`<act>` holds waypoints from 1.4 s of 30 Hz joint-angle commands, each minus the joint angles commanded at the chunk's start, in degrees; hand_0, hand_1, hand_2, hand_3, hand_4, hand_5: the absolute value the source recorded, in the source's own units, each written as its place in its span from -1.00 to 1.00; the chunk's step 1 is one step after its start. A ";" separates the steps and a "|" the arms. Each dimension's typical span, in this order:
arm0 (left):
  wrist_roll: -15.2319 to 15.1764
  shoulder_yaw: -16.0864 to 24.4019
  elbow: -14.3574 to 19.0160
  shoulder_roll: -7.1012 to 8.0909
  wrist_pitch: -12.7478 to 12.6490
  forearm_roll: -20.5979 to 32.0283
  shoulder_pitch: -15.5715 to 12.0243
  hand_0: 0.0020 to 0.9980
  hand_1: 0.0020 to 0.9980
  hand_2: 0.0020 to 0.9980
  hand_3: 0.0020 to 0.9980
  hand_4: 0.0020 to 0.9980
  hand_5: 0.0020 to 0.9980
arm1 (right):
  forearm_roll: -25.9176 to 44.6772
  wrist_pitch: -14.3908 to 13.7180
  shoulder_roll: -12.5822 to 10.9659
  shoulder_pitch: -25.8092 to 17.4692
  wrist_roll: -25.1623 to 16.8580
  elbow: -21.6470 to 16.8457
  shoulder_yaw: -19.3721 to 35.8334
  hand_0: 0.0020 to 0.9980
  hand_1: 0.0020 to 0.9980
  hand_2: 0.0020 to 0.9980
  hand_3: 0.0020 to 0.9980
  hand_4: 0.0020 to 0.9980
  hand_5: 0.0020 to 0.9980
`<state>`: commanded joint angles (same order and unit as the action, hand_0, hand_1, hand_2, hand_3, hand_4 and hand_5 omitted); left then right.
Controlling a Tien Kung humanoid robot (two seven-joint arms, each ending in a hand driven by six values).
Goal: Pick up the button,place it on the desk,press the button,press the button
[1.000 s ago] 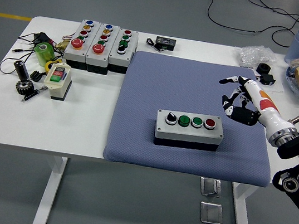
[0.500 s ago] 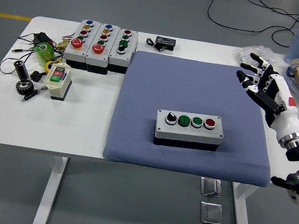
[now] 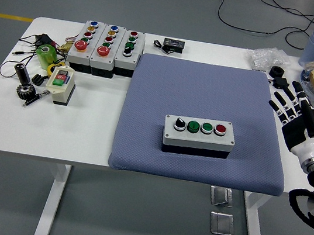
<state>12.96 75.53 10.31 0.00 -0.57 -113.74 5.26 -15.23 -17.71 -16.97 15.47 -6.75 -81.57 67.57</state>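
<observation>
The grey four-button control box sits on the blue pad, toward the desk front edge. The right robot hand hovers at the desk's right edge, fingers spread, empty. You are probably at the pressing step: bring a fingertip over one button.

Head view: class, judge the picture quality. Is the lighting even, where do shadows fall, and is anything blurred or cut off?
Head view: lighting is soft and even, without strong glare on the white table; the button box casts only a thin shadow along its base on the blue mat; the buttons look sharp; the right hand shows no clear blur, and its arm is cut off by the right edge.
</observation>
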 joint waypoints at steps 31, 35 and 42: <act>0.00 -0.08 0.00 0.00 0.13 -0.60 -0.51 0.31 0.28 0.33 0.12 -0.34 0.69 | 1.68 3.61 1.37 -1.76 0.91 1.06 -0.04 0.44 0.36 0.43 0.34 0.42 -0.32; 0.00 -0.13 0.00 0.00 0.12 -0.67 -0.66 0.31 0.28 0.33 0.12 -0.34 0.69 | 1.37 3.99 1.41 -1.97 1.07 1.24 -0.10 0.43 0.35 0.43 0.34 0.37 -0.38; -0.06 -0.40 0.00 0.00 0.08 -0.41 -0.72 0.31 0.28 0.33 0.12 -0.34 0.69 | 0.60 4.19 1.37 -2.05 1.11 1.39 0.11 0.44 0.36 0.43 0.34 0.36 -0.39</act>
<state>12.90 75.14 10.31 0.00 -0.49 -114.15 4.54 -14.64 -13.52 -15.60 13.43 -5.64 -80.18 67.68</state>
